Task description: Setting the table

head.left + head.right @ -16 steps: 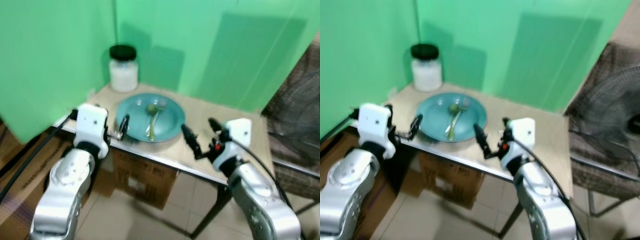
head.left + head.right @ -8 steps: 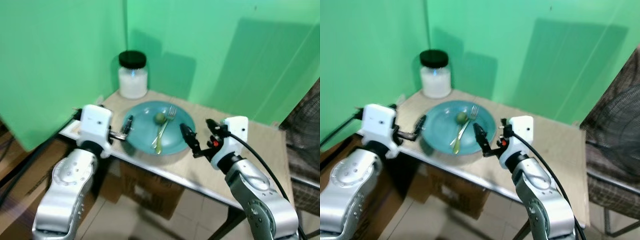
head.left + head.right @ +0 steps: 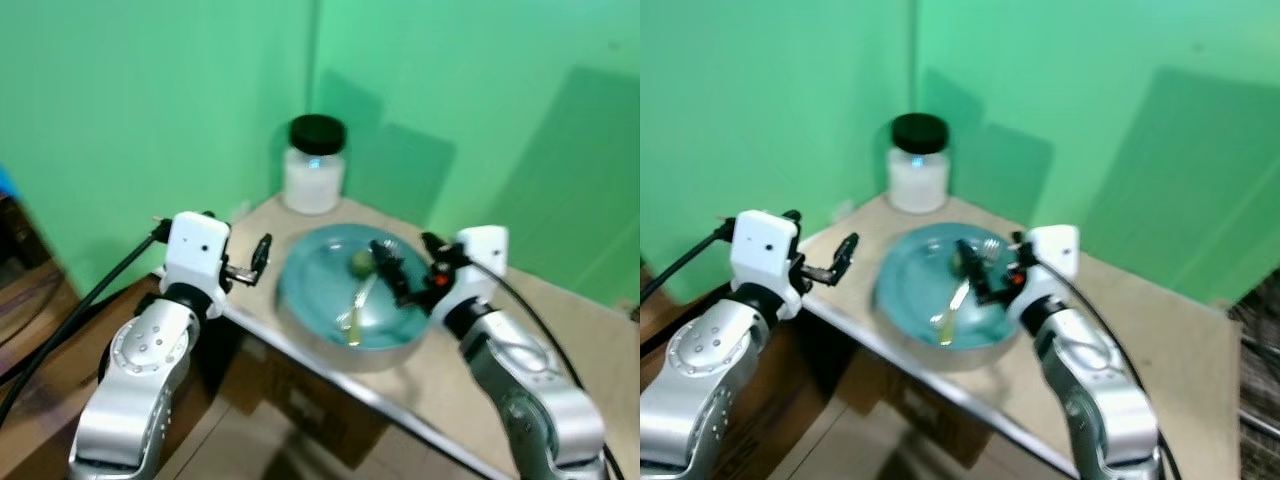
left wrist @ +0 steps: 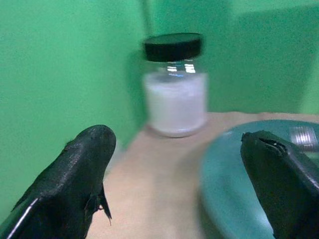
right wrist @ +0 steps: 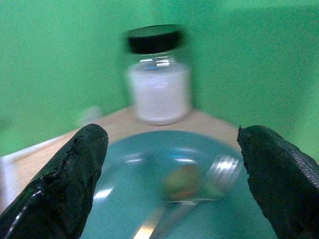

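1. Right wrist view looks between my right gripper's (image 5: 172, 184) two black fingers, spread wide with nothing held; I judge they hang over the plate's near rim to come down on the cutlery.
2. My left gripper (image 3: 262, 257) hovers at the table's (image 3: 262, 215) left edge, just beside the plate, fingers also wide and empty, probably waiting its turn.
3. Next comes the teal plate (image 3: 310, 290), sitting near the table's front edge. On it lie a fork (image 5: 222, 168) and a spoon (image 3: 352, 312), tilted toward the far right, with the spoon's round green head (image 3: 361, 263) near the fork's head.
4. Farthest, at the back corner by the green wall, stands a glass jar (image 3: 314, 178) with a black lid, nearly full of something white.
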